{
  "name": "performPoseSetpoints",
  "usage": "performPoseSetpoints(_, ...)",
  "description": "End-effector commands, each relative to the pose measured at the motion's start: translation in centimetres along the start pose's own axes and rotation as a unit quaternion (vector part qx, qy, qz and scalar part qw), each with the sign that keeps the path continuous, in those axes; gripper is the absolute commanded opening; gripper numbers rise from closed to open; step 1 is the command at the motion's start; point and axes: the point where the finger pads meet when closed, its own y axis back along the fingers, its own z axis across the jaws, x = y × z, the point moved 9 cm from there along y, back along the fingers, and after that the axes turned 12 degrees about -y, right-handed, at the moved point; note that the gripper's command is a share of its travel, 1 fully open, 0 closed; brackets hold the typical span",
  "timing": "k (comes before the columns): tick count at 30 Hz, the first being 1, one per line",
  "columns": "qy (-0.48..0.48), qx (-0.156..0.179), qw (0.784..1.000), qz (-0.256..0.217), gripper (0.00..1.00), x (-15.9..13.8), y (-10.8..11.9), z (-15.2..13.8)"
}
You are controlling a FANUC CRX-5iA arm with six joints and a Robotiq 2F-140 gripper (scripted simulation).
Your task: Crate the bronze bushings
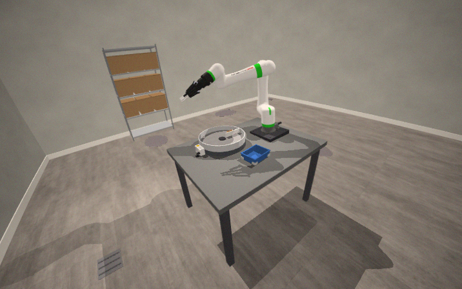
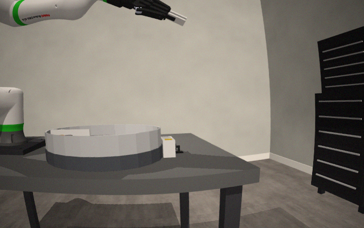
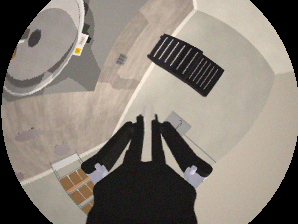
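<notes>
The bronze bushings (image 1: 232, 129) lie in the turning table (image 1: 204, 135) on the bench (image 1: 217, 184). My hand (image 1: 182, 98) hangs high beyond it, pinched narrow, holding nothing. I should open before descending, then time the grasp.

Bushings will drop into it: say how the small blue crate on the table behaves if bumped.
The blue open-topped crate sits low and wide, so it likely slides rather than tips. Thin walls suggest it is light.
</notes>
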Motion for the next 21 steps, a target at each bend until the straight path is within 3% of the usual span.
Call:
performPoseSetpoints(1, -0.129, -0.026, 0.990, -0.046, 0.06, -2.5, -1.1, 1.5)
performPoseSetpoints(6, -0.259, -0.050, 0.961, -0.077, 0.06, -5.6, -1.6, 0.7)
performPoseSetpoints(11, -0.387, -0.070, 0.913, -0.110, 0.06, -7.7, -2.0, -2.0)
performPoseSetpoints(13, -0.387, -0.070, 0.913, -0.110, 0.06, -7.7, -2.0, -2.0)
performPoseSetpoints(14, -0.460, -0.077, 0.875, -0.131, 0.06, -7.7, -2.1, -2.6)
performPoseSetpoints(17, -0.517, -0.082, 0.839, -0.147, 0.06, -8.3, -2.3, -5.2)
performPoseSetpoints(21, -0.603, -0.089, 0.774, -0.175, 0.06, -8.1, -2.3, -9.1)
